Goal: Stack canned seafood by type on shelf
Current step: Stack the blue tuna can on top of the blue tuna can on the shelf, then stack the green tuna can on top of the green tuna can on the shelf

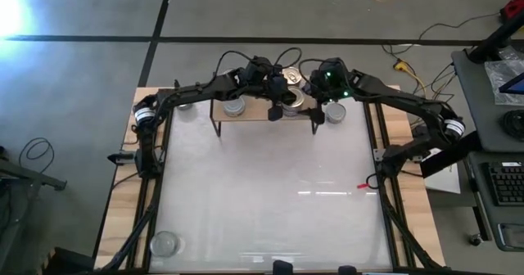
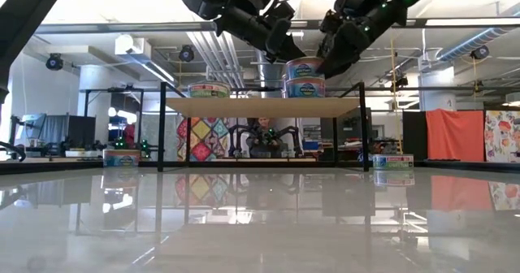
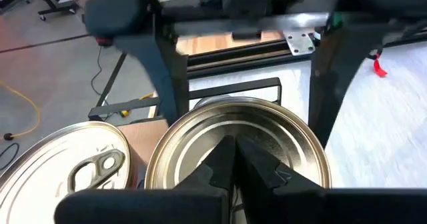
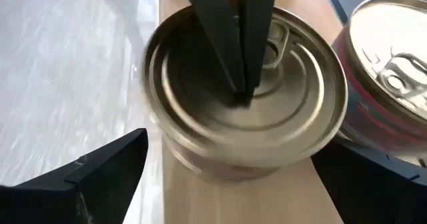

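A gold-topped can [image 4: 243, 97] stands on the light-wood shelf [image 2: 264, 106]; in the low view it is the upper can [image 2: 305, 67] of a pair, one above the other. My left gripper [image 3: 233, 161] is shut, its tips on this can's lid. My right gripper [image 4: 233, 144] is open; its fingers stand on either side of the can without touching it. A silver-topped can [image 4: 393, 84] stands close beside. Another can [image 2: 209, 89] rests on the shelf's left part. My left gripper presses its shut fingertips [image 4: 237, 57] down on the middle of the gold can's lid [image 3: 200, 134]. The fingers come slanting down from above. The can stands upright under them.
Three cans stand on the white table: two next to the shelf's ends [image 1: 187, 103] [image 1: 336, 111] and a silver-topped one at the near left corner [image 1: 164, 243]. The shelf's black wire legs [image 1: 218, 128] stand at the far side; the table [image 1: 270, 201] in front of it is bare.
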Robot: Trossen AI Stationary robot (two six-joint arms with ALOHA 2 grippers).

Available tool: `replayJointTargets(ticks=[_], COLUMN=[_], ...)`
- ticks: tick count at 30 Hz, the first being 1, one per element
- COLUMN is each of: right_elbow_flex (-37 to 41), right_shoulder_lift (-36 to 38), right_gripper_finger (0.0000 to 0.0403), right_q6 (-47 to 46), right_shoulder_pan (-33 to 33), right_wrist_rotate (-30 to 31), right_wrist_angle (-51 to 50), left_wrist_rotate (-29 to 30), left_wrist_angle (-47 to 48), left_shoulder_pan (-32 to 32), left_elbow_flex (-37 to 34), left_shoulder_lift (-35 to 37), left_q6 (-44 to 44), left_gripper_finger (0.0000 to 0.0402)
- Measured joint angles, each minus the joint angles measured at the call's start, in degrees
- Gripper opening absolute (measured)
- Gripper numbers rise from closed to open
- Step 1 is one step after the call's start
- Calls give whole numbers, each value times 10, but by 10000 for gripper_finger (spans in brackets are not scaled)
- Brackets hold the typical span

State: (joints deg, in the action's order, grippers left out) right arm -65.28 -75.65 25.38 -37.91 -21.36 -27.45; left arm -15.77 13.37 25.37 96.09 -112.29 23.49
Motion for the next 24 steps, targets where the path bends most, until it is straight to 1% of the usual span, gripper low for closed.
replayJointTargets(ticks=[5, 10, 13, 17, 20, 22, 24], right_elbow_flex=[0, 0, 0, -1, 2, 15, 36], right_shoulder_lift=[33, 82, 109, 138, 150, 155, 159], right_gripper_finger=[400, 400, 400, 400, 400, 400, 396], right_q6=[3, -7, -58, -153, -214, -215, -219], right_shoulder_pan=[0, 0, 0, 0, 2, 10, 20], right_wrist_rotate=[22, 79, 140, 211, 229, 229, 230], right_wrist_angle=[-34, -81, -103, -140, -188, -230, -250], left_wrist_rotate=[-1, -2, 0, 0, -23, -38, -43], left_wrist_angle=[-4, -8, 12, 37, 53, 69, 97], left_shoulder_pan=[0, 0, 0, 0, 0, -1, -3], left_elbow_flex=[-1, 3, 20, 48, 69, 82, 96], left_shoulder_lift=[0, 0, -2, -5, -5, -4, -2], left_q6=[-2, -2, 0, 2, 4, 3, 4], left_gripper_finger=[0, 0, 0, 0, 0, 0, 0])
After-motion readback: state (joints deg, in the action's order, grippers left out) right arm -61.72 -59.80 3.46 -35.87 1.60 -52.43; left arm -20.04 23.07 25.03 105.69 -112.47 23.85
